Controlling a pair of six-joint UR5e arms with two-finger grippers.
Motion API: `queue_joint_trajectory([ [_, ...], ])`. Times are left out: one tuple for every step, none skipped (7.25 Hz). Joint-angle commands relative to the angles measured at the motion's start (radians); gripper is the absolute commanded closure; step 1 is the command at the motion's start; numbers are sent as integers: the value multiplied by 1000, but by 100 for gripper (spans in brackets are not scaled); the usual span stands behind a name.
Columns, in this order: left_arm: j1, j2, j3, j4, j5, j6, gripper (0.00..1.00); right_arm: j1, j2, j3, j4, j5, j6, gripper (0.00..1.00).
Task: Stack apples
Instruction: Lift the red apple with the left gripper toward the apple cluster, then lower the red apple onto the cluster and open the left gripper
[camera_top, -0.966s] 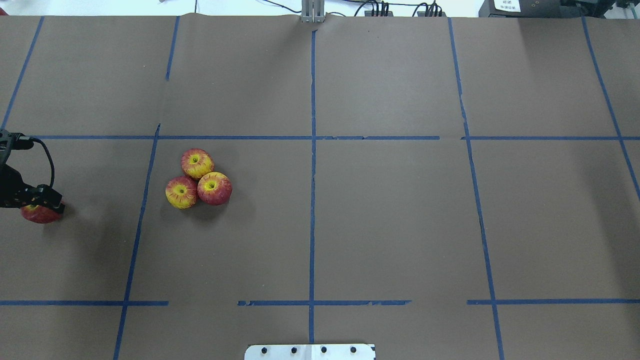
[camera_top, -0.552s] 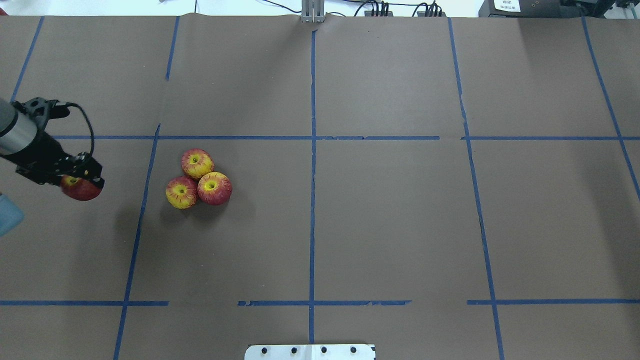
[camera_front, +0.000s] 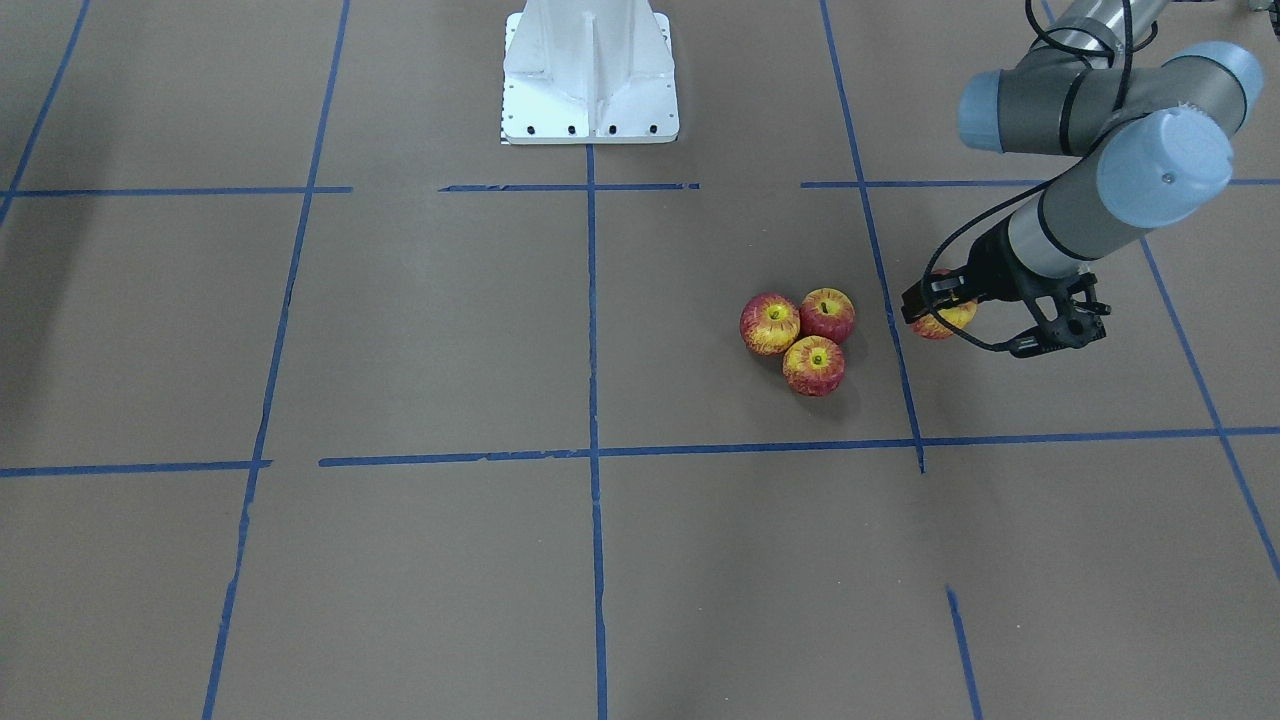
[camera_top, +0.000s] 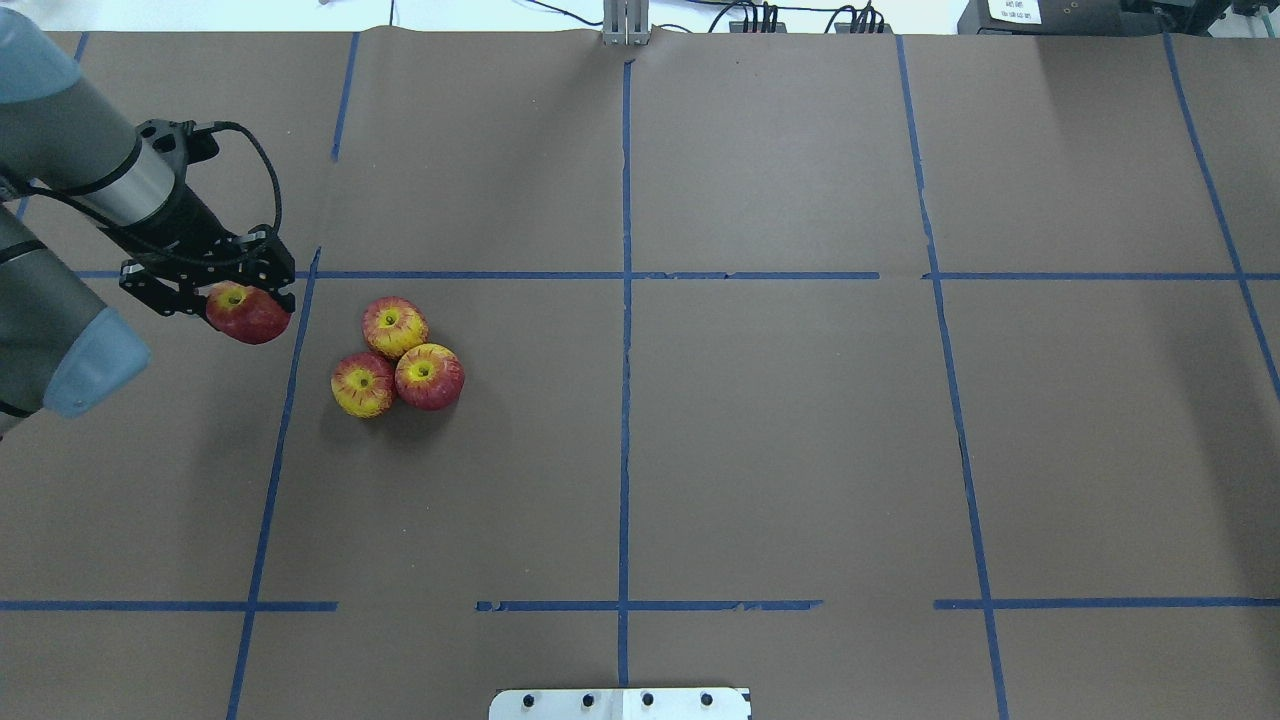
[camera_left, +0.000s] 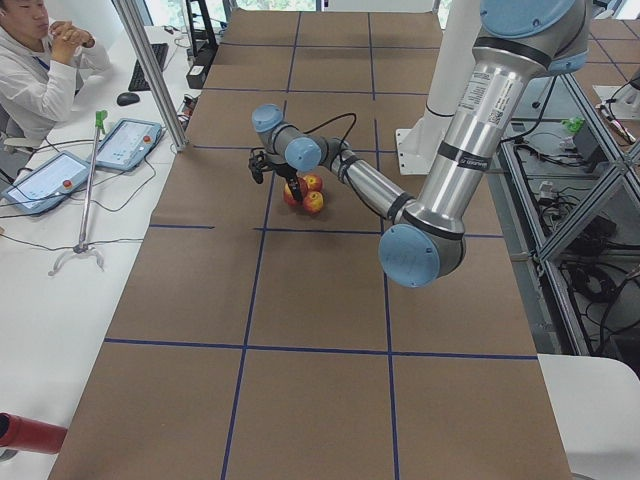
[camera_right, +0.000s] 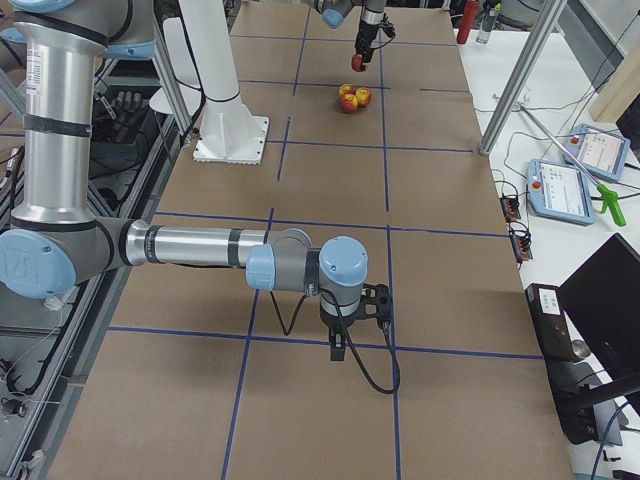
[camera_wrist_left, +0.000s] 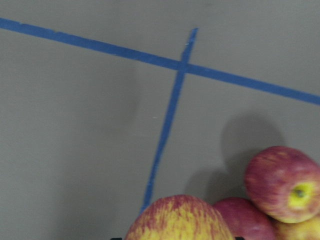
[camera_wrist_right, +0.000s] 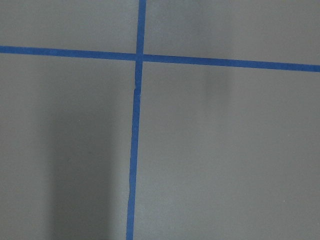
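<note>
Contact shows at the left end effector (camera_top: 246, 300): its jaws are set wide around the held apple (camera_top: 250, 318), which is red with yellow streaks and has its yellow-green stem end turned up. From the front we see the same grip (camera_front: 938, 312) on the held apple (camera_front: 946, 320), partly hidden behind the black fingers. The left wrist camera catches only the rounded top of that fruit (camera_wrist_left: 180, 220) at the lower edge of its view, with the table (camera_top: 800, 450) well below, so it appears to hang clear of the surface.

We find the other three on the table, bunched together and touching, stems up. They are the far apple (camera_top: 394, 326), the near-left apple (camera_top: 362, 384) and the near-right apple (camera_top: 429, 376). None lies on top of another. A blue tape line (camera_top: 285, 420) runs between the held apple and this bunch, and the held one is near the bunch on the robot's left of that line.

We see the right end effector (camera_right: 340, 345) only from the table's right end, pointing down near a crossing of tape lines and far from the fruit. We can tell that it is wide open. Its wrist camera shows only brown table and blue tape.

At the table's left end an operator (camera_left: 40, 70) in a white top sits beside two tablets (camera_left: 125, 143).
</note>
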Motion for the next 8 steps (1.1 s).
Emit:
queue_joint_trajectory([
  [70,-36,18,3,1,-70,100,0,0,0,0,0,0,0],
  [105,-45,20,1,2,-102,100,0,0,0,0,0,0,0],
  [107,-54,30,3,4,-105,100,0,0,0,0,0,0,0],
  [107,-59,40,3,4,-104,100,0,0,0,0,0,0,0],
  [108,-60,38,1,60,-101,100,0,0,0,0,0,0,0],
  [108,-63,38,1,102,-95,100,0,0,0,0,0,0,0],
  [108,-63,38,3,102,-95,100,0,0,0,0,0,0,0],
  [108,-74,40,3,104,-95,100,0,0,0,0,0,0,0],
])
